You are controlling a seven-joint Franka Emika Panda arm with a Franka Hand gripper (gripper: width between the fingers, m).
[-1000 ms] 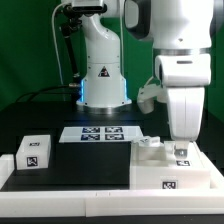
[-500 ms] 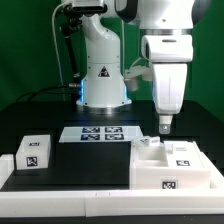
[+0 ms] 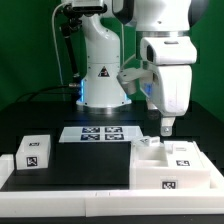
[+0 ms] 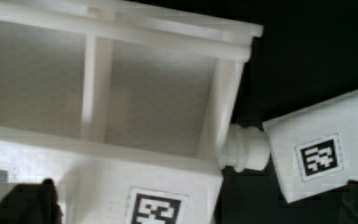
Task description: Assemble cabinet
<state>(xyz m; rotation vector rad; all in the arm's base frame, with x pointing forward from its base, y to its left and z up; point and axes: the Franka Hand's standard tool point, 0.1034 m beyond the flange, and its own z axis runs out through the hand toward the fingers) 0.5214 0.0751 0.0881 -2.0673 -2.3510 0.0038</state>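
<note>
Block [image 3: 35, 152]: small, white, tagged, on table [image 3: 30, 115] at exterior view's left, well apart from the rest.
Marker board [image 3: 100, 133]: flat, mid-table, in front of arm base.
Cabinet [image 3: 172, 168]: white open shell at exterior view's right, resting on table, tag on front face. Wrist view shows divided compartments inside, with tagged panel [image 4: 322, 148] just beside shell's corner.
Gripper [image 3: 166, 128]: hovers above cabinet's rear edge, clear of it, pointing down. Nothing seen held. Finger gap: fully open.
</note>
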